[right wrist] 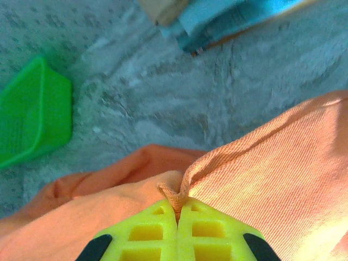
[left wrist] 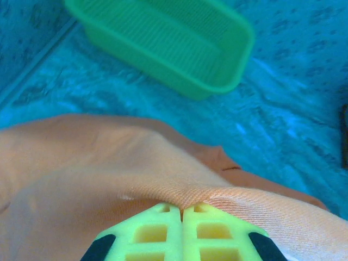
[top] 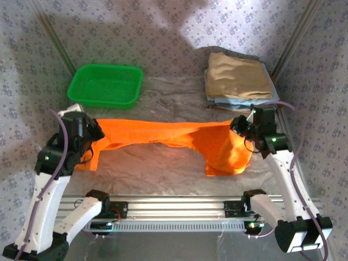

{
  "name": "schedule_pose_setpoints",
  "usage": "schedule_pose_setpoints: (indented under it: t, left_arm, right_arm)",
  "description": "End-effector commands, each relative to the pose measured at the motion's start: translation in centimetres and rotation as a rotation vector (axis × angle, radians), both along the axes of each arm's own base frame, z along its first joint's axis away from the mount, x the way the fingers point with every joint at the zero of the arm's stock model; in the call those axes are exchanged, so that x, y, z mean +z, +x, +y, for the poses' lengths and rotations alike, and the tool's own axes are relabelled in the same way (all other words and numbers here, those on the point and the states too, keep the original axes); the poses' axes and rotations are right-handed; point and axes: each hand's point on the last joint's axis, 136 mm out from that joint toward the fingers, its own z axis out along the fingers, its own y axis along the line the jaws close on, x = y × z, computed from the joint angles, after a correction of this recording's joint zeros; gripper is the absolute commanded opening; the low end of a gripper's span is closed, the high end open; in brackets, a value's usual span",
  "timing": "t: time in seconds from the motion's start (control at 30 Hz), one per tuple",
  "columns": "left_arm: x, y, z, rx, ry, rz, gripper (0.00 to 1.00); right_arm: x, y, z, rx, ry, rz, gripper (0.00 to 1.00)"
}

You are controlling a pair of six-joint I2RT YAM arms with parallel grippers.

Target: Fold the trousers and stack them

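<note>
Trousers (top: 157, 133) lie lengthwise left-right, ends pinched in left claw (top: 95, 134), right claw (top: 237, 126).

Trousers (top: 163, 133) matt twill-weave cloth; basket (top: 103, 101) smooth plastic mesh; table sheet (top: 163, 175) crinkled, glossy.

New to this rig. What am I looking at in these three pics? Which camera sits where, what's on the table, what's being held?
These are two robot arms bolted at the near edge of a table, each ending in two-finger jaws.

The wide picture comes from a fixed camera above and behind the arms. It shows the left arm on the left and the right arm on the right. The other two pictures come from a camera on each wrist, looking out past that arm's own yellow-green fingers.

On the table lie orange trousers, a green basket and a stack of folded garments with a tan one on top.

The left jaws and the right jaws are both shut on the trousers, each pinching a fold of cloth at opposite ends.
</note>
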Motion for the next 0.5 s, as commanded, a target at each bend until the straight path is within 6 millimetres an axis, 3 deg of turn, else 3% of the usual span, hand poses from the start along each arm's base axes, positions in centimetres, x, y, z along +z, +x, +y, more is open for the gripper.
schedule_pose_setpoints:
  t: [0.0,0.1,0.2,0.3,0.37,0.47]
  left_arm:
    - [4.2,2.8,-1.0,-0.076,0.078,-0.071,0.00]
    - [4.8,6.9,-1.7,-0.102,0.135,-0.053,0.00]
    - [2.8,12.2,-2.2,-0.148,0.084,-0.002,0.00]
    - [0.2,17.7,-1.1,-0.155,0.090,0.037,0.00]
    - [-1.3,20.7,0.1,-0.136,0.103,0.058,0.00]
    - [-2.9,24.2,1.6,-0.121,0.090,0.064,0.00]
  right_arm:
    - [4.0,1.2,-2.3,-0.075,-0.053,-0.085,0.00]
    - [5.1,4.3,-3.4,-0.102,-0.036,-0.094,0.00]
    - [4.6,8.6,-3.9,-0.075,-0.086,-0.080,0.00]
    - [2.5,13.6,-4.3,-0.057,-0.118,-0.041,0.00]
    - [1.0,16.7,-4.8,-0.071,-0.122,-0.005,0.00]
    - [-1.2,20.6,-3.8,-0.037,-0.112,0.054,0.00]
